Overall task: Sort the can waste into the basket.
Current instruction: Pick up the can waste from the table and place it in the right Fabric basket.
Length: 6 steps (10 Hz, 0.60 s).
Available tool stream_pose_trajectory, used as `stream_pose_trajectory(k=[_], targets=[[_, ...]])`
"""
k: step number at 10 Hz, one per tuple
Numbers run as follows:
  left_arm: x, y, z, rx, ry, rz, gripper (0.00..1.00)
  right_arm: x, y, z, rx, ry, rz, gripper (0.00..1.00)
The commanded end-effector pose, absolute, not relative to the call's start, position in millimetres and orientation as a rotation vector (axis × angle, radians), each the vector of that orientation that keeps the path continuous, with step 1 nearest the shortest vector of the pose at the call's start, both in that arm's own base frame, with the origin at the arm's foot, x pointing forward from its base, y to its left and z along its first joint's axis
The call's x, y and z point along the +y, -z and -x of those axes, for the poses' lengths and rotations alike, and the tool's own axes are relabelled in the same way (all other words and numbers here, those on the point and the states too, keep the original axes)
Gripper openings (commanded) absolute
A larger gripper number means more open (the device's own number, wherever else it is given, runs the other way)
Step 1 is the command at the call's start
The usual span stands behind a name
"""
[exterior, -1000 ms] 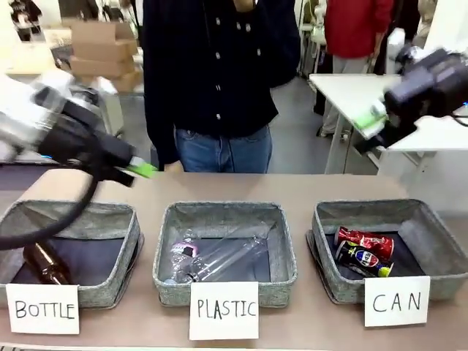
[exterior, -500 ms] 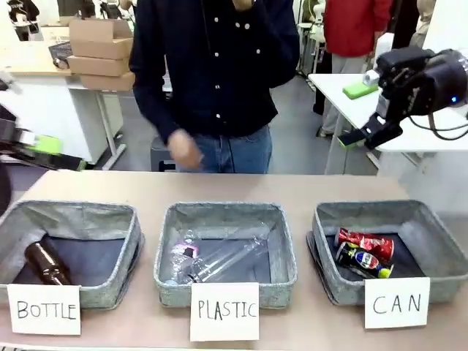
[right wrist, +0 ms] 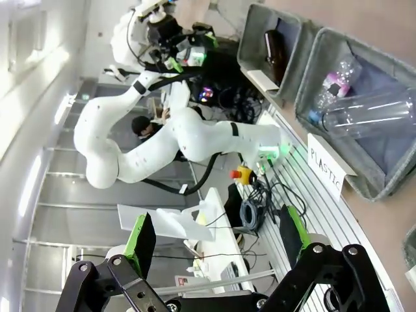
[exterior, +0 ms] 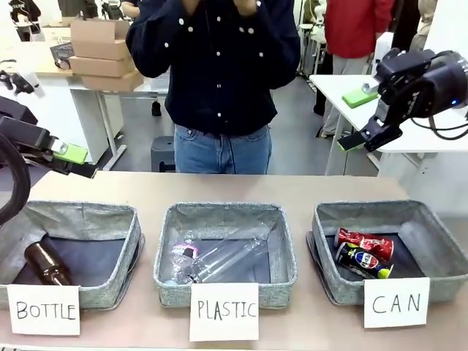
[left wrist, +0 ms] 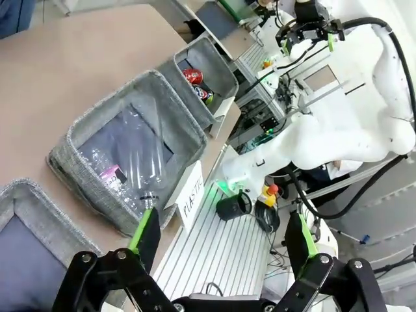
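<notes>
Three baskets [exterior: 227, 219], two cans [exterior: 364, 252], three cards [exterior: 224, 311].

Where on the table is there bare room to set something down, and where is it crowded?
Free: the table strip between the person and the three baskets, and the narrow gaps between baskets. Inside the CAN basket, the right half is bare; its left holds the red can and blue can. The PLASTIC basket is crowded.

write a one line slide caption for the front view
Both cans, red can and dark can, lie in the CAN basket; left gripper and right gripper raised, open.
</notes>
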State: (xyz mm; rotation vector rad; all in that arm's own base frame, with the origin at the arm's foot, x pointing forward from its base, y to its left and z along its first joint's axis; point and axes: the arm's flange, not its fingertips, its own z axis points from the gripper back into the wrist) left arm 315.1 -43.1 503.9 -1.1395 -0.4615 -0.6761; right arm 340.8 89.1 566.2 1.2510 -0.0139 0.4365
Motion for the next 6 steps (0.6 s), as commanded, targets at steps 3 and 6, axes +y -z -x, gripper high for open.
stream_pose_trajectory(k=[3,6], targets=[[-42.6,-507.7,-314.2,-0.474,0.658,1.157,1.0,89.0,-566.3,-342.7,-0.032,-0.445,-1.234,1.0],[-42.6,-507.7,-314.2,-0.474,0.658,1.157,1.0,89.0,-566.3,-342.7,-0.032,-0.445,-1.234,1.0]])
